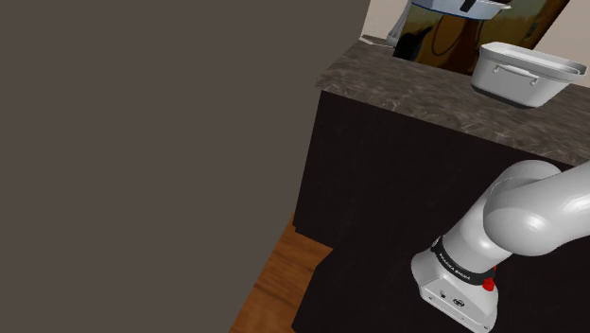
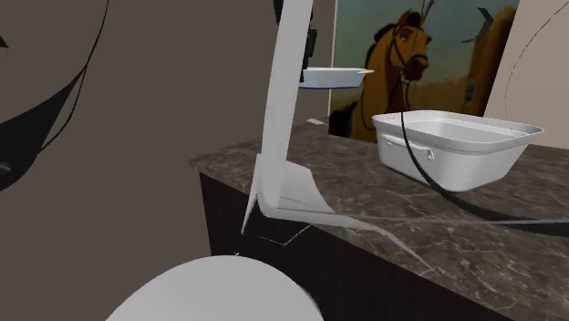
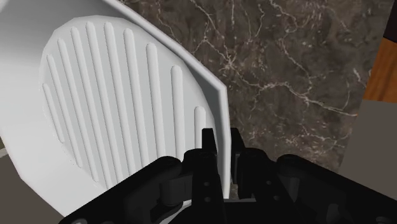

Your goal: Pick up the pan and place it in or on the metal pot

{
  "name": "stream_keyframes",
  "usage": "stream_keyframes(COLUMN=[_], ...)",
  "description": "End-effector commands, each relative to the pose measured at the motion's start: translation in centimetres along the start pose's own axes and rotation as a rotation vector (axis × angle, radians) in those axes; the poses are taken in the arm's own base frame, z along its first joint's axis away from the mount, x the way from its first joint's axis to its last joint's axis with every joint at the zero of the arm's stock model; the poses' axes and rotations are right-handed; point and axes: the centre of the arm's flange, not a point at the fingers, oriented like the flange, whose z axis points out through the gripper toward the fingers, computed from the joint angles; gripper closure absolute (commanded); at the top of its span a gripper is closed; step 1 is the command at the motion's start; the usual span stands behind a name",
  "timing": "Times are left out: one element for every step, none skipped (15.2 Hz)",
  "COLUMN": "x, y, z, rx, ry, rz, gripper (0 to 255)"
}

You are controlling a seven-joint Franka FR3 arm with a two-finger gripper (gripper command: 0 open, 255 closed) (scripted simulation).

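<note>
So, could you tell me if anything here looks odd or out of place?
One thing: a thin white angular sliver rises from the counter's edge; I cannot tell what it is. The pan, clasped by the gripper, and the pot look fine.

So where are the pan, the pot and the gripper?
pan (image 3: 114, 108), wrist view, its ridged floor.
pot (image 2: 474, 164), second exterior view, its near side wall.
gripper (image 3: 221, 141), wrist view, midway between fingertips clasping the pan's wall.
</note>
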Motion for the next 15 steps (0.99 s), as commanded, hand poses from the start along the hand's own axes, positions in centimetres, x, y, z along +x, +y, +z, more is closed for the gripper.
stream_keyframes(x=[-2.5, -3.8, -5.1, -6.4, -7.6, -8.9, -10.2, -11.5, -12.7, -14.0, -15.3, -16.6, -17.8, -19.1, -20.4], y=[0.7, 1.0, 1.4, 1.7, 2.0, 2.4, 2.7, 3.1, 3.4, 3.7, 4.1, 4.4, 4.8, 5.1, 5.5], z=[-0.1, -0.1, -0.2, -0.2, -0.3, -0.3, -0.3, -0.4, -0.4, -0.5, -0.5, -0.6, -0.6, -0.6, -0.7], rx=[-0.001, -0.001, -0.001, -0.001, -0.001, -0.001, -0.001, -0.001, -0.001, -0.001, -0.001, -0.001, -0.001, -0.001, -0.001], ry=[0.001, 0.001, 0.001, 0.001, 0.001, 0.001, 0.001, 0.001, 0.001, 0.001, 0.001, 0.001, 0.001, 0.001, 0.001], rz=[-0.001, -0.001, -0.001, -0.001, -0.001, -0.001, -0.001, -0.001, -0.001, -0.001, -0.001, -0.001, -0.001, -0.001, -0.001], gripper=[255, 255, 255, 255, 255, 255, 255, 255, 255, 255, 255, 255, 255, 255, 255])
